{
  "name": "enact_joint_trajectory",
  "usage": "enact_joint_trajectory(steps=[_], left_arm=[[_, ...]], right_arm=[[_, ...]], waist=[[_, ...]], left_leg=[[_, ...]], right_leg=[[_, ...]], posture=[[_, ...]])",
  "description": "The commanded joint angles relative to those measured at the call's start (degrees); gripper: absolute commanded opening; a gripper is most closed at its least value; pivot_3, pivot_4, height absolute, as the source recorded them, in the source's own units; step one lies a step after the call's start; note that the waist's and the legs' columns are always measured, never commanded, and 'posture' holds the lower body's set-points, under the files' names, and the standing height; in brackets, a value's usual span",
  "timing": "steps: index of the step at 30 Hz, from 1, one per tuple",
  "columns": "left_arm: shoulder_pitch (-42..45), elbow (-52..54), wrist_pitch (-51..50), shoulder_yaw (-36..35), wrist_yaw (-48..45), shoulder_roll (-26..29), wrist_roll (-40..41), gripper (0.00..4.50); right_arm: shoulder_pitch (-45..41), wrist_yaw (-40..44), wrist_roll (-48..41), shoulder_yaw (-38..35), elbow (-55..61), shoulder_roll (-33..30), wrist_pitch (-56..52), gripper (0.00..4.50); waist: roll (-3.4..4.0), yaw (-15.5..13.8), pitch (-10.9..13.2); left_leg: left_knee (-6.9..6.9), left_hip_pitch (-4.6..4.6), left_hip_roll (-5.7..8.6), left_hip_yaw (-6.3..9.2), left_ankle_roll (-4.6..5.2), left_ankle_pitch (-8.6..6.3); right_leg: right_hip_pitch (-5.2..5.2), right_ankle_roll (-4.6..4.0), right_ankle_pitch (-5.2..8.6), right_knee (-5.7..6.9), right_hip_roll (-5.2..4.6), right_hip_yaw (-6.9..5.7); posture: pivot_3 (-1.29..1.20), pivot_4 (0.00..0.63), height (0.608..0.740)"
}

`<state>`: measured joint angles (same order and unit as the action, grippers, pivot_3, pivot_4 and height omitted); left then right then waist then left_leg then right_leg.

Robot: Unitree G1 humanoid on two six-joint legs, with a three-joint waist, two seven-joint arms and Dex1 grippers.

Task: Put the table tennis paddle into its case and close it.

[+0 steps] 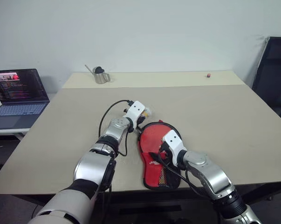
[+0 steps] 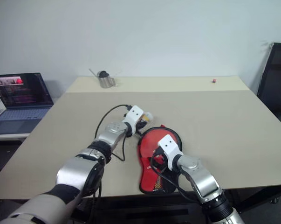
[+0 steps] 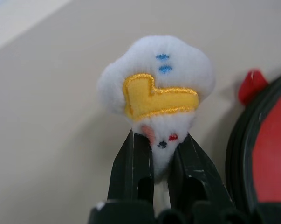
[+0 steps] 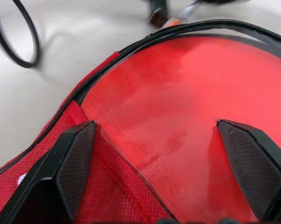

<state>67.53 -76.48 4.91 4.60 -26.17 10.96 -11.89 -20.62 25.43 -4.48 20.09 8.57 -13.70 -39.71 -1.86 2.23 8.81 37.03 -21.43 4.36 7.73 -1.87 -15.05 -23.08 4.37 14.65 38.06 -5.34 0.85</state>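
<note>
- Nearest the table's front edge, the case (image 1: pixel 159 175) lies flat with its cover over the paddle, its red outer fabric showing in the right wrist view, with the table tennis paddle (image 4: pixel 191 116) lying inside it, red rubber face up.
- The right gripper (image 4: pixel 163 163) hangs just over the paddle face with its fingers (image 4: pixel 75 158) spread wide, one to each side, gripping nothing.
- Just beyond the case's round end, the left gripper (image 3: pixel 161 154) is pinched tight on the bottom of a small plush charm (image 3: pixel 156 88), white with a yellow patch; it is probably the zip pull, though its link to the case is hidden.
- Farther back on the table (image 1: pixel 224 116) stand a small metal watering can (image 1: pixel 100 74) and a tiny red object (image 1: pixel 208 75).
- Off to the left, an open laptop (image 1: pixel 17 95) rests on a lower surface.
</note>
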Motion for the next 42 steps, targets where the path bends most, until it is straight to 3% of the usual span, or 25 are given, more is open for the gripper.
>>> enact_joint_trajectory(steps=[1,23,37,42], left_arm=[[2.93,-0.33,1.94,1.85,1.61,-0.89,-2.69,0.13],[7.11,-2.65,3.84,8.68,13.61,-5.43,-14.78,0.13],[8.98,-3.34,6.34,17.25,16.02,-9.05,-24.16,0.13],[7.39,-3.50,4.99,17.09,14.76,-9.36,-24.11,0.13]], right_arm=[[4.36,-0.17,2.00,2.17,-3.82,-2.05,-3.89,4.50],[14.56,-5.22,1.01,4.26,12.27,-1.40,-14.76,4.50],[19.18,-8.42,0.38,5.39,18.04,-0.69,-18.33,4.50],[19.20,-9.01,0.23,5.23,17.87,-0.29,-18.38,4.50]], waist=[[0.00,-0.08,-0.10],[-0.04,-0.71,-0.24],[-0.05,-0.72,-0.24],[-0.05,-0.70,-0.24]], left_leg=[[0.00,0.00,0.00,0.00,0.00,0.00],[-0.02,-0.04,0.01,0.04,0.00,-0.01],[-0.04,-0.06,0.01,0.04,-0.02,-0.03],[-0.06,0.01,-0.01,0.04,-0.01,-0.04]], right_leg=[[0.00,0.00,0.00,-0.01,0.00,0.00],[0.05,0.28,0.17,-0.11,-0.01,-0.06],[0.12,0.35,0.21,-0.23,-0.01,-0.12],[0.24,0.36,0.22,-0.24,-0.01,-0.18]], posture=[[0.00,0.150,0.740],[0.00,0.150,0.740],[0.00,0.150,0.740],[0.00,0.150,0.740]])
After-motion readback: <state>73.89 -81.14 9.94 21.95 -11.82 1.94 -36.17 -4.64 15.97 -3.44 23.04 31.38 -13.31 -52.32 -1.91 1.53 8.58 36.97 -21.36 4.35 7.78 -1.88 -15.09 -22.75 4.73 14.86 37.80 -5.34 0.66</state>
